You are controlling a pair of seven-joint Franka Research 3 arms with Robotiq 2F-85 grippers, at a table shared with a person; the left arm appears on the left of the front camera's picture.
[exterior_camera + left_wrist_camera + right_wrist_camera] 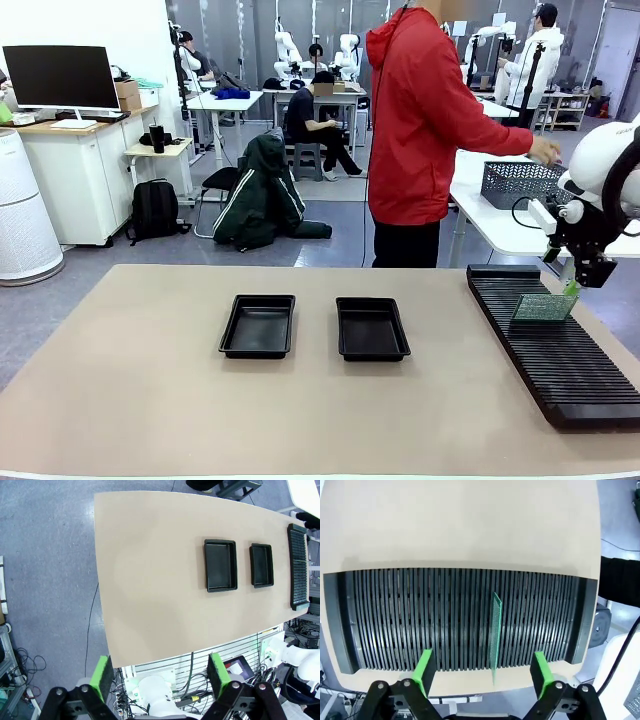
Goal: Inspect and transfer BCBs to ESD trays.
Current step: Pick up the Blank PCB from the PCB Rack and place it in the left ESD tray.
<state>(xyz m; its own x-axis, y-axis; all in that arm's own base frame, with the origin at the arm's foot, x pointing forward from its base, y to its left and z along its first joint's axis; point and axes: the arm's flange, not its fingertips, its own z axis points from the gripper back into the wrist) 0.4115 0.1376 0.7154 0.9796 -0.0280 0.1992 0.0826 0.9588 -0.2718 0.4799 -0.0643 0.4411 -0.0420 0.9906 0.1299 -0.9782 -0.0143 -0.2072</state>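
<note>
Two shallow black rectangular plastic trays on the tan table (130, 400), both to the left of the long black ribbed slotted rack (570, 370) and well apart from it: the left tray (372, 330) and, beside it, the right tray (258, 327). Floors bare. Nothing laid in either.

One thin pale green rectangular board (545, 306) noted, standing on edge in a slot near the rack's far end. The other slots look vacant, as far as I can see.

Right gripper (574, 289) hangs over the rack, just above the board's upper edge. Green pads apart, board lined up between them, not clamped. Contact with the board: cannot tell, looks clear of it.

Left gripper (160, 676) high up, far to the rack's left, fingers spread, nothing between them.

Person in a red jacket (420, 120) stands beyond the rack's far end, one hand (545, 152) at a grey mesh basket (520, 183) on the next table.

Judgement: task barely begun. No transfer done; first pick-up from the rack not yet made. Left to do: grip the board, lift it out, inspect, lay it in a tray. The second tray wants a board too, and no other board is in sight.
</note>
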